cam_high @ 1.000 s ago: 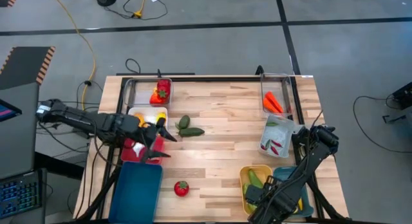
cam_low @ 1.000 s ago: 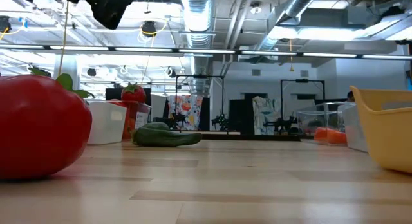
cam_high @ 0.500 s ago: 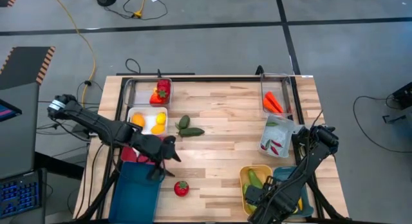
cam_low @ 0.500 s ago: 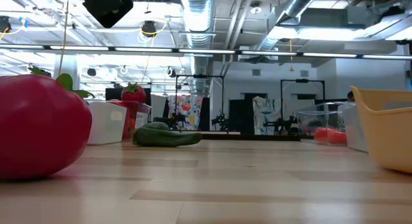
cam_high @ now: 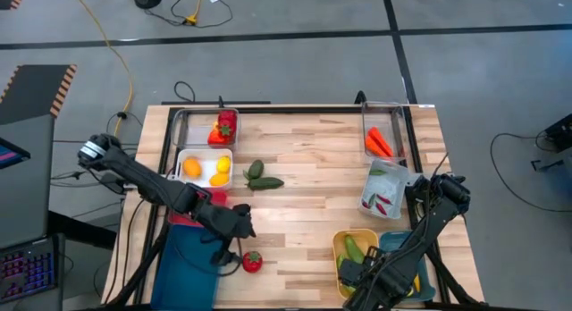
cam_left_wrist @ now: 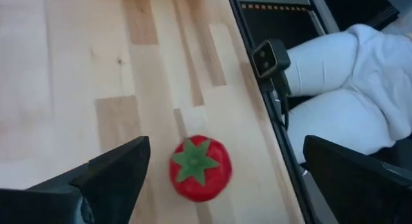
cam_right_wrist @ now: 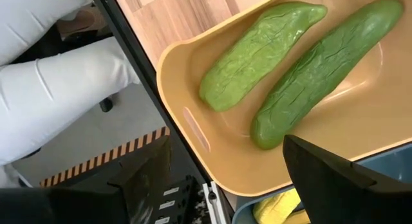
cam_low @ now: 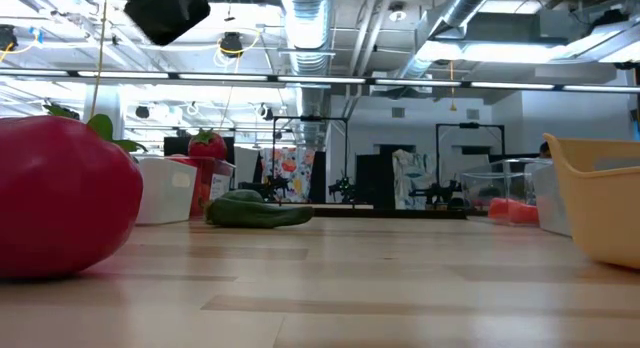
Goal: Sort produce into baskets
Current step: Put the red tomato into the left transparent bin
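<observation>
A red tomato (cam_high: 252, 262) with a green calyx lies on the wooden table near its front edge; it also fills the left of the low view as the tomato (cam_low: 60, 198). My left gripper (cam_high: 232, 253) hovers open just left of it. In the left wrist view the tomato (cam_left_wrist: 199, 167) sits ahead between the spread fingers, untouched. My right gripper (cam_high: 359, 275) hangs open over the orange-yellow basket (cam_high: 355, 257), which holds two green cucumbers (cam_right_wrist: 290, 63). Two green vegetables (cam_high: 261, 177) lie loose on the table's middle.
Left side: a clear basket (cam_high: 183, 123) with red produce, a white basket (cam_high: 204, 152) with yellow pieces, a pink-red basket (cam_high: 181, 214), a dark teal basket (cam_high: 183, 271). Right side: clear baskets with carrots (cam_high: 379, 141) and chillies (cam_high: 382, 202), a teal basket (cam_high: 418, 257). A person's white-clad legs (cam_left_wrist: 347, 89) stand beyond the near edge.
My left gripper has swung from over the pink-red and white baskets toward the table's near edge and to the right, ending beside the tomato, and has tipped further downward. The tomato and the other produce have stayed put.
</observation>
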`<action>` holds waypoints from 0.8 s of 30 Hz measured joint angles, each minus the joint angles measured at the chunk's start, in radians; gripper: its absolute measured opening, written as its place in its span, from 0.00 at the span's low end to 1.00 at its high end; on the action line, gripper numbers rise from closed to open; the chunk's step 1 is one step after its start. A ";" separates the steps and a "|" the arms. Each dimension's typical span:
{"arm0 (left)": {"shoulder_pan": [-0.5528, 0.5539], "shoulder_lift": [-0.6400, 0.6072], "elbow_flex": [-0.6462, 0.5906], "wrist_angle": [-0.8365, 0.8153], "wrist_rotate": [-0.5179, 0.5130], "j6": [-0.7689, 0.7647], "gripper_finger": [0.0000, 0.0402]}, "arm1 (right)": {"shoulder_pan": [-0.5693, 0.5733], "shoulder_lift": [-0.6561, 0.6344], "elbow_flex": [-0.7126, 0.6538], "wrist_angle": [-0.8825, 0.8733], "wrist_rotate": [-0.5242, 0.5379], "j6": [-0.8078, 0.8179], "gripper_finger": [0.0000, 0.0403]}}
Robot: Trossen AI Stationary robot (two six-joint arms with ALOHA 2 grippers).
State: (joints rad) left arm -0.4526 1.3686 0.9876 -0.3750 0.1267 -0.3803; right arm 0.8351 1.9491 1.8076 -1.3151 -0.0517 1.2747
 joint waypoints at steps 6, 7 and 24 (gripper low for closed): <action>-0.057 0.044 0.002 0.050 0.008 -0.055 0.97 | 0.000 0.000 0.000 0.000 0.000 0.000 0.81; -0.067 0.049 0.002 0.057 0.007 -0.070 0.97 | 0.000 0.000 0.000 0.001 0.001 0.000 0.81; -0.174 0.134 0.002 0.061 -0.325 -0.099 0.97 | 0.000 0.000 0.000 0.025 0.010 0.000 0.81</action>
State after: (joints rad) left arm -0.6271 1.5029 0.9894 -0.3145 -0.1986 -0.4796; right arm 0.8349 1.9488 1.8076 -1.2898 -0.0419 1.2747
